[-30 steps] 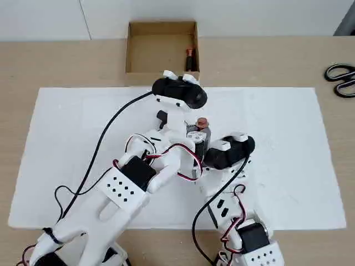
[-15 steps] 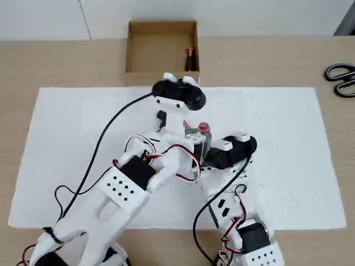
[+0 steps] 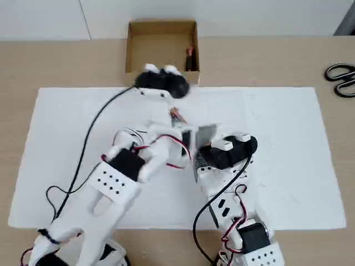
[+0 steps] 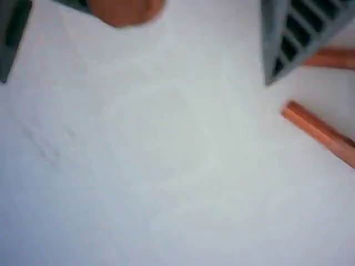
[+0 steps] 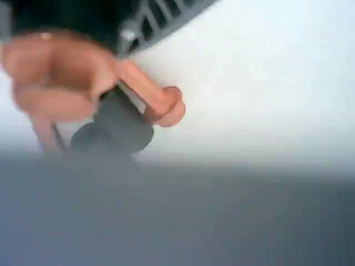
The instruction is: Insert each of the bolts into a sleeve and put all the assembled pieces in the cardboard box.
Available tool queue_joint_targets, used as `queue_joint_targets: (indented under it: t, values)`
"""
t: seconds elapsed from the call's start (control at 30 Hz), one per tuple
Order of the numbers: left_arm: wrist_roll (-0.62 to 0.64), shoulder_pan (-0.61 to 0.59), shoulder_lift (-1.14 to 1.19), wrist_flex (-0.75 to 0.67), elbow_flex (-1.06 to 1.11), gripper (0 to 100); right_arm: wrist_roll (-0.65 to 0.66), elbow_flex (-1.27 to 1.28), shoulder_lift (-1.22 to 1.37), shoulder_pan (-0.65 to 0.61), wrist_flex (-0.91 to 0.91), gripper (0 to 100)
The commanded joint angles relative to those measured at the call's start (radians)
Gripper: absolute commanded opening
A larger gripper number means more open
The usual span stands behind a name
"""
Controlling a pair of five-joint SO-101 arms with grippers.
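One cardboard box (image 3: 128, 50); one assembled piece (image 3: 189, 59) inside; one pair scissors (image 3: 341, 79); one white sheet (image 3: 66, 133).

— How is the light at your side?
— Bright and even, coming from above, I think. The white sheet (image 3: 277, 166) shines softly, without hard glare. Under the arms (image 3: 222, 160) I see only weak shadows; inside the cardboard box (image 3: 131, 50) it is darker.

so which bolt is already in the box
The bolt lying along the right wall of the box; the other bolts are out over the white sheet.

Arm (image 3: 161, 83) just before cardboard box (image 3: 128, 50)
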Motion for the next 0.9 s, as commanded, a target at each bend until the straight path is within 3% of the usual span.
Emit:
queue_joint_targets:
  t: [0.0,0.23,0.47,0.6,0.87]
  values:
    - [0.008,-0.129,-0.035,0.003,-0.062,28,-0.009,-0.002,-0.015,0.005,-0.024,0.4]
    - [0.008,-0.354,-0.029,0.032,-0.061,28,-0.008,-0.015,-0.008,0.012,-0.01,0.4]
    - [-0.034,-0.499,-0.032,0.221,-0.076,28,0.095,-0.356,0.116,0.021,0.148,0.4]
    - [-0.169,-0.532,-0.032,0.299,-0.111,28,0.12,-0.651,0.366,0.064,0.186,0.4]
    - [-0.233,-0.532,-0.032,0.322,-0.105,28,0.181,-1.134,0.964,0.094,0.147,0.4]
